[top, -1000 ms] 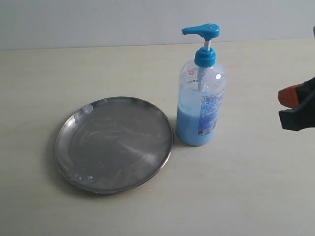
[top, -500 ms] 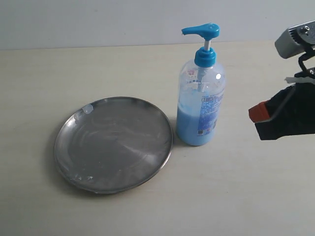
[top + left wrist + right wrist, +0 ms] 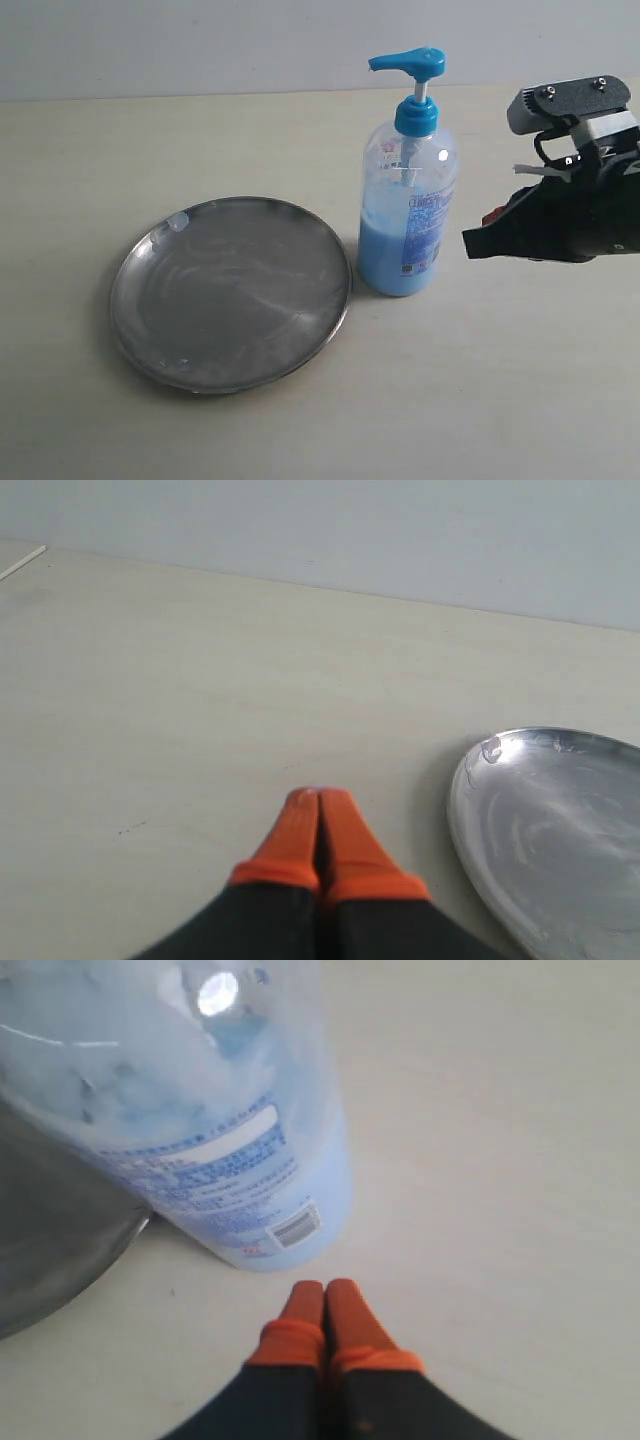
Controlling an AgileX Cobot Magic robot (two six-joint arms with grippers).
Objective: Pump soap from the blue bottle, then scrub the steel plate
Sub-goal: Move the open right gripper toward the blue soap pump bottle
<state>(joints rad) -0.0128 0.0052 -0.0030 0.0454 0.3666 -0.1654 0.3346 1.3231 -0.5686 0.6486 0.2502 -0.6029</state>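
Find blue bottle upright on worktop, just beside steel plate; soap all inside | Step: approach to pump | See right gripper clenched, empty, near bottle's side, closer than half a second ago | Left gripper clenched, empty, near plate | Next: needs lifting above pump head, pressing down.

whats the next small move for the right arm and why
Probably lift the right pincer and bring it over the pump head. It is shut, beside the bottle's lower half and not touching it, while the pump head stands raised well above it. Soap has to be pumped before the plate gets scrubbed.
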